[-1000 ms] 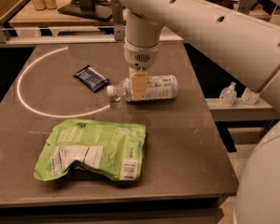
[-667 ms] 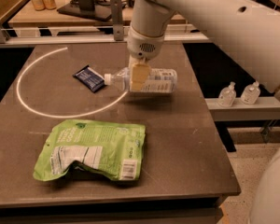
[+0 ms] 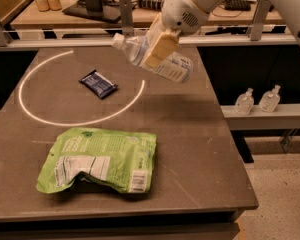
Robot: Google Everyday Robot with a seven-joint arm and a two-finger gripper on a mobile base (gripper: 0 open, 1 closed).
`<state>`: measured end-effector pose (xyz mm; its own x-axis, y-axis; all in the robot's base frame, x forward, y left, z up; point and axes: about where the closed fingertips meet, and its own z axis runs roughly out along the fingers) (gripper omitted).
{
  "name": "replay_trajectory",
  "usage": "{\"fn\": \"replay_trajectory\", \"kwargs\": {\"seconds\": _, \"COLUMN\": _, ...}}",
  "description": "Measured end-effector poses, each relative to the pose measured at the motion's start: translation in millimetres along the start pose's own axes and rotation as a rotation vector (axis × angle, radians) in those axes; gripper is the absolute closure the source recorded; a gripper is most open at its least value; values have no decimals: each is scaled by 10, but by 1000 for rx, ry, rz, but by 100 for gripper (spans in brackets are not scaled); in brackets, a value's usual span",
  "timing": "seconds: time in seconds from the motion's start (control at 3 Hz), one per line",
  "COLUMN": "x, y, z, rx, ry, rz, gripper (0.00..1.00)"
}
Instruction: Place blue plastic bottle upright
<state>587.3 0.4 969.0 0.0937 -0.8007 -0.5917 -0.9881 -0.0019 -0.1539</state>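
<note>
The blue plastic bottle (image 3: pixel 172 66) is clear and pale-tinted, with a white cap at its upper left and a printed label. It hangs in the air above the far middle of the dark table (image 3: pixel 205 149), tilted, cap end higher and to the left. My gripper (image 3: pixel 157 46) is shut on the bottle's middle, its tan fingers (image 3: pixel 161 47) across the body. The white arm comes in from the top right.
A flat dark blue packet (image 3: pixel 98 83) lies inside a white ring marked on the table. A large green bag (image 3: pixel 102 159) lies at the front left. Two small clear pump bottles (image 3: pixel 257 100) stand on a ledge to the right. A bench with clutter runs behind.
The bottle lay on the table under my gripper one second ago. Now it is lifted off the surface and tilted, cap end raised, and the arm has risen.
</note>
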Motion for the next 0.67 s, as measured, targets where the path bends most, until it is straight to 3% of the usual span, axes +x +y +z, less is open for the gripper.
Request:
{"fn": "replay_trajectory", "kwargs": {"seconds": 0.33, "x": 54, "y": -89, "z": -144, "rx": -3, "ry": -242, "rz": 49, "gripper": 100}}
{"fn": "replay_trajectory", "kwargs": {"seconds": 0.67, "x": 58, "y": -123, "z": -190, "rx": -49, "ry": -526, "rz": 52, "gripper": 100}}
